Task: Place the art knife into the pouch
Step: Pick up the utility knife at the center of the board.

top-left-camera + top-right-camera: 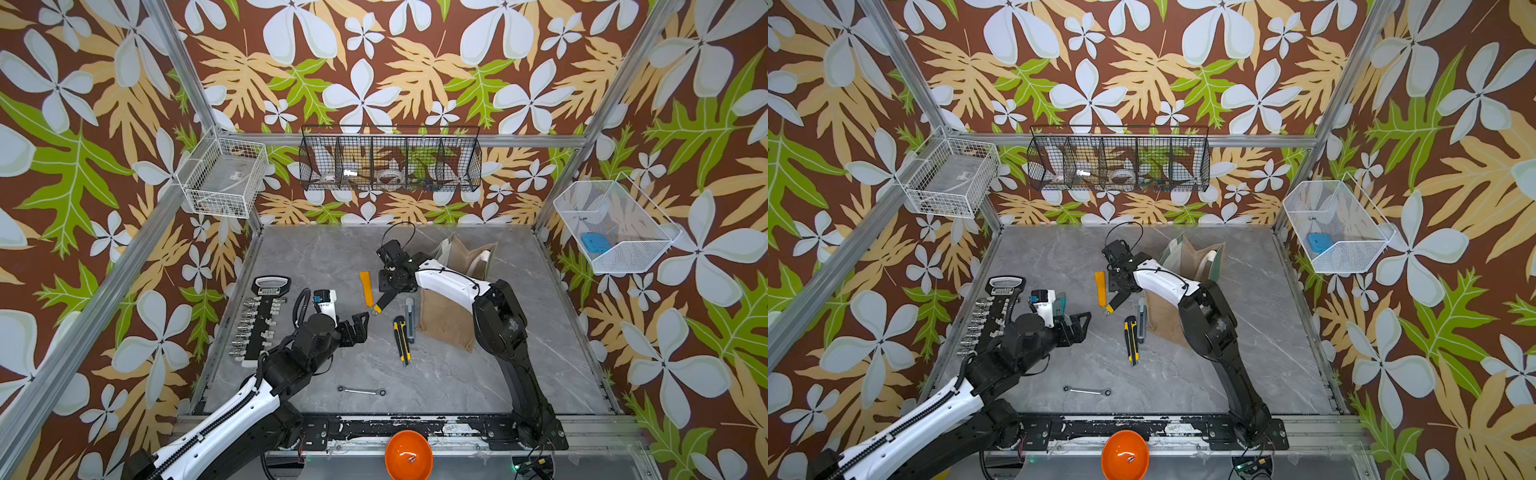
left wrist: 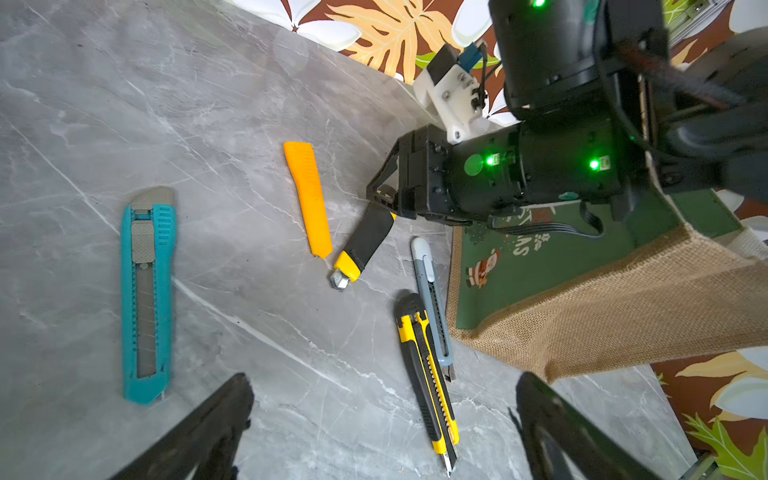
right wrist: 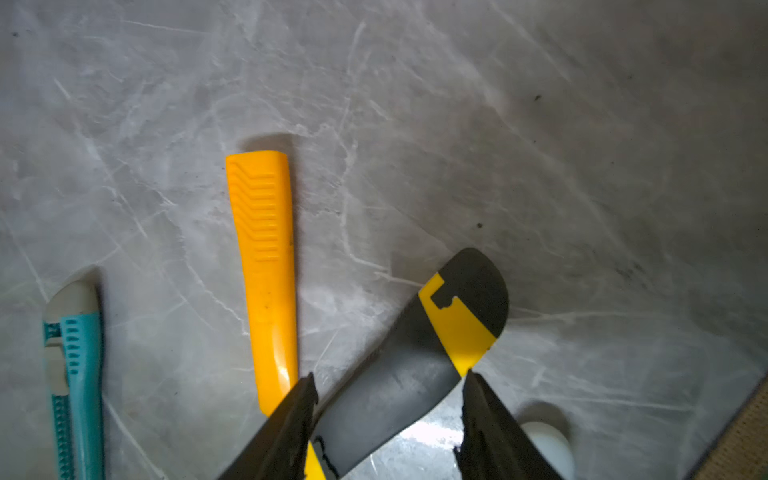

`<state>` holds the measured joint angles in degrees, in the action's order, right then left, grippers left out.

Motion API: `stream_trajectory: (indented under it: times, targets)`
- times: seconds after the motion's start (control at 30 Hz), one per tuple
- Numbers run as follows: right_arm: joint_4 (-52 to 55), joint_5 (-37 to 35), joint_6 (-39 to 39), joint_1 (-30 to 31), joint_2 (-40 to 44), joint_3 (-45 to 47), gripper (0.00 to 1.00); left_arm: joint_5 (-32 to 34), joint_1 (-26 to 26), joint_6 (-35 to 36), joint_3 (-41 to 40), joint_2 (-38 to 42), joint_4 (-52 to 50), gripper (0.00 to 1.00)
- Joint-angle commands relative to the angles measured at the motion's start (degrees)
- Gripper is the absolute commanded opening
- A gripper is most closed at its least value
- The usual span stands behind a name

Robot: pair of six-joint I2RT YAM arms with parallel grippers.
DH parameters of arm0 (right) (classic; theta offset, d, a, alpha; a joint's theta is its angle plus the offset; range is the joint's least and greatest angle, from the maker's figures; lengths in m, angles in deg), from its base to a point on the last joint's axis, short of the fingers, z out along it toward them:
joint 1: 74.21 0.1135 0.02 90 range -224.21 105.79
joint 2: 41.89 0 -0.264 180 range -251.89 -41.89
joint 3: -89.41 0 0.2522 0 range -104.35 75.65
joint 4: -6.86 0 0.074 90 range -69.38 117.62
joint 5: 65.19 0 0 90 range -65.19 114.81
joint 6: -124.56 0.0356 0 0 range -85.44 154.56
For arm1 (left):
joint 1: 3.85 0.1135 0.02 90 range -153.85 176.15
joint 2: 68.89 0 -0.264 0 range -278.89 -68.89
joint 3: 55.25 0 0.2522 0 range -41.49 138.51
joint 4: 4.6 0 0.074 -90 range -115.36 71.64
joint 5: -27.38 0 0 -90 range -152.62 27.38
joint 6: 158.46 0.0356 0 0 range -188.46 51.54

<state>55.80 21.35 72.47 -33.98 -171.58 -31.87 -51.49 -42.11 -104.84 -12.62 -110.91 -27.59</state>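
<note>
Right of pouch [image 1: 446,320], basket [image 1: 631,255] with blue item [image 1: 595,243]

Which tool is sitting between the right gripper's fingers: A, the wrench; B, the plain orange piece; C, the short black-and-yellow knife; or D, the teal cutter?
C: in the right wrist view the right gripper straddles the short black-and-yellow knife, one finger on each side of its dark handle.

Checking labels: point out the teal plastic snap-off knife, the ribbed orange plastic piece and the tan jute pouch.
teal knife [image 2: 146,291]: left wrist view, blade track.
orange piece [image 3: 268,286]: right wrist view, smooth middle.
jute pouch [image 2: 602,299]: left wrist view, woven side.
</note>
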Motion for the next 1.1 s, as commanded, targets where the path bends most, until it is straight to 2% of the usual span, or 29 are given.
stream_trajectory:
  times: [0.0, 0.23, 0.53, 0.87, 1.07]
  targets:
    - [-0.4, -1.1, 1.8, 0.0, -0.9, 0.3, 0.58, -1.3, 0.1, 0.1, -0.1, -0.1, 1.6, 1.0]
    - [-1.4, -2.0, 2.7, 0.0, -2.2, 1.1, 0.57, -2.0, 0.1, 1.6, 0.0, -1.7, 2.2, 1.0]
    - [4.3, -5.6, -0.5, 0.0, -8.3, -7.1, 0.54, -3.2, 0.1, 2.8, 1.7, -5.9, 2.3, 1.0]
    - [4.3, -8.1, -1.7, 0.0, -8.7, -6.7, 0.55, -1.5, 0.1, 4.4, 3.0, -6.3, 1.3, 1.0]
    - [4.9, -8.5, -4.6, 0.1, -8.6, -6.6, 0.45, 0.1, 0.1, 3.2, 2.1, -6.4, 0.2, 1.0]
